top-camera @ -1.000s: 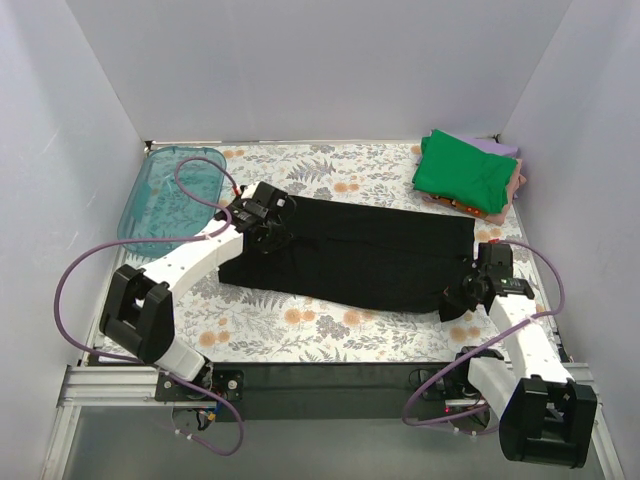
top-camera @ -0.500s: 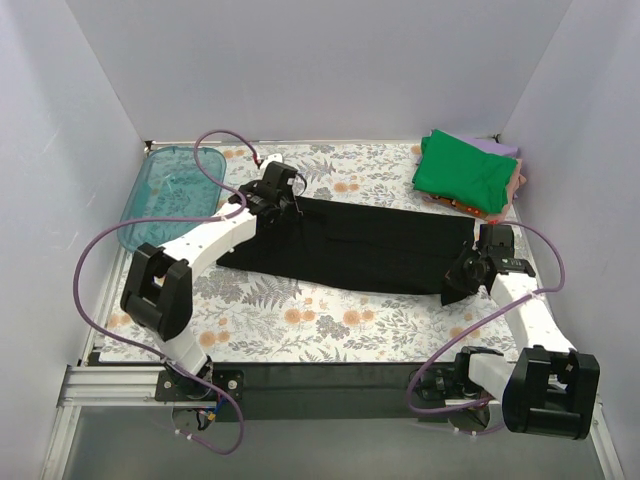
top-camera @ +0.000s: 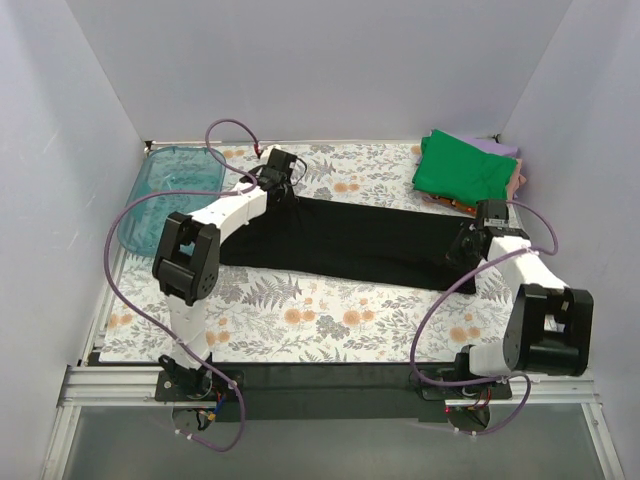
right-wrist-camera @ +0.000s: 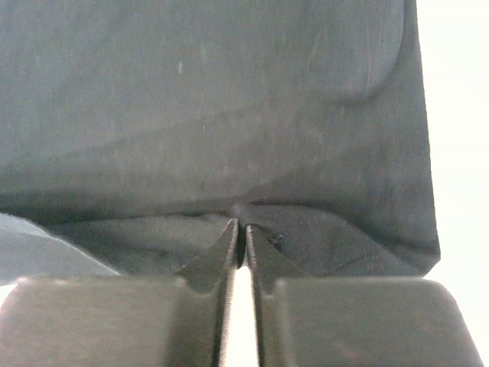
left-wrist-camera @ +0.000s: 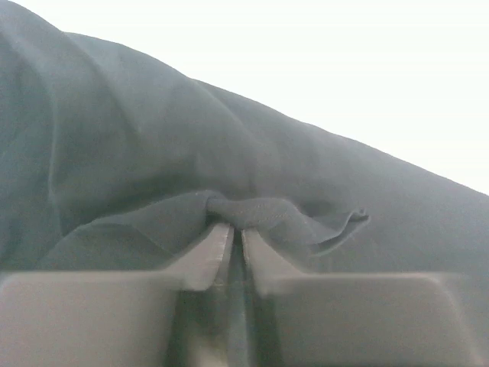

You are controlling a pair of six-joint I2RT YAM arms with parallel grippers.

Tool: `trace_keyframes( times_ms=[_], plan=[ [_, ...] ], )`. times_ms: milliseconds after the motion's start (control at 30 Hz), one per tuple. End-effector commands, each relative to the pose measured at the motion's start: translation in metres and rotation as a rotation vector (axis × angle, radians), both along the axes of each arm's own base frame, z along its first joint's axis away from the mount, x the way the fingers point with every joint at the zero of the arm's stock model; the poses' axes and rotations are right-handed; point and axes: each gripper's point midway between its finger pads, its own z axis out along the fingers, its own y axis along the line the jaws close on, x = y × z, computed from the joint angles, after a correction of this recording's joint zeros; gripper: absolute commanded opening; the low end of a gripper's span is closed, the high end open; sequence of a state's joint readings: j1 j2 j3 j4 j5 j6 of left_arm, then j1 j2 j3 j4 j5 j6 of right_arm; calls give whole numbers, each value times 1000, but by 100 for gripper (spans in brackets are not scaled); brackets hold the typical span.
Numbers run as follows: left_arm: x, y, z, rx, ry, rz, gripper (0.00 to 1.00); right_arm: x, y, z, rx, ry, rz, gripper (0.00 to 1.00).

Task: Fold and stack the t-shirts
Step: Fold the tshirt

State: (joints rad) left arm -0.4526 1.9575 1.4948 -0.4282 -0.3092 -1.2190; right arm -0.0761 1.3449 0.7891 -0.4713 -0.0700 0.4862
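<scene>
The black t-shirt [top-camera: 350,245] lies as a long folded band across the middle of the floral table. My left gripper [top-camera: 281,185] is opening at its far left edge; in the left wrist view a pinched fold of the black cloth [left-wrist-camera: 252,210] sits at the tips of the gripper [left-wrist-camera: 238,229]. My right gripper [top-camera: 463,244] is shut on the shirt's right end; in the right wrist view the cloth [right-wrist-camera: 229,115] bunches at the tips of the gripper [right-wrist-camera: 243,228]. A folded bright green t-shirt [top-camera: 465,172] tops a stack with lilac, pink and orange edges at the back right.
A translucent teal plastic tray [top-camera: 165,195] stands at the back left beside the left arm. White walls close the table on three sides. Purple cables loop from both arms over the table.
Both grippers have carried the near edge of the black shirt toward the back, folding it into a narrower band. Both arms now reach farther from their bases.
</scene>
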Motion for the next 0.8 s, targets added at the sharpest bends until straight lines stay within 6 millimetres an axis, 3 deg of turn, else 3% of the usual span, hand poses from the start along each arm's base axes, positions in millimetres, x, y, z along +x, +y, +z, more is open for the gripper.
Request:
trace_keyframes(
  times_ms=[0, 67, 100, 133, 200, 267, 367, 400, 433, 500, 533, 567, 600, 633, 667, 700, 767],
  plan=[
    [26, 13, 4, 5, -7, 48, 42, 40, -16, 14, -64, -60, 8, 19],
    [30, 20, -5, 14, 24, 90, 68, 56, -24, 26, -106, -76, 27, 39],
    [32, 22, -3, 17, 26, 100, 88, 51, -32, 20, -144, -20, 3, 46],
    [37, 23, 4, 14, 14, 109, 89, 54, -42, 22, -191, -14, -24, 57],
    [38, 21, 16, -5, -5, 103, 89, 58, -47, 28, -218, -6, -24, 67],
    [34, 19, 25, -24, -14, 99, 89, 56, -54, 34, -257, 5, -26, 98],
    [23, 25, 47, -56, -44, 127, 90, 44, -47, 45, -240, -19, 22, 98],
    [19, 25, 40, -58, -28, 131, 90, 46, -39, 53, -212, -56, 59, 98],
    [13, 24, 50, -84, -38, 129, 90, 37, -16, 48, -121, -70, 160, 98],
    [-5, 26, 38, -94, 4, 127, 90, 26, 9, 56, -75, -117, 248, 98],
    [-11, 24, 44, -132, -4, 137, 91, 16, 20, 51, -67, -110, 292, 98],
    [-26, 27, 29, -131, 36, 134, 91, 11, 33, 50, -63, -117, 336, 98],
    [-32, 28, 27, -142, 42, 138, 91, 4, 57, 52, -58, -131, 413, 98],
    [-36, 27, 35, -176, 18, 147, 91, 0, 67, 50, -54, -131, 441, 98],
    [-43, 29, 28, -182, 28, 155, 91, 0, 76, 50, -51, -137, 461, 98],
    [-58, 30, 10, -187, 73, 148, 92, -3, 89, 43, -48, -116, 488, 98],
    [-63, 26, 6, -226, 64, 134, 92, 0, 95, 35, -55, -98, 483, 98]
  ],
)
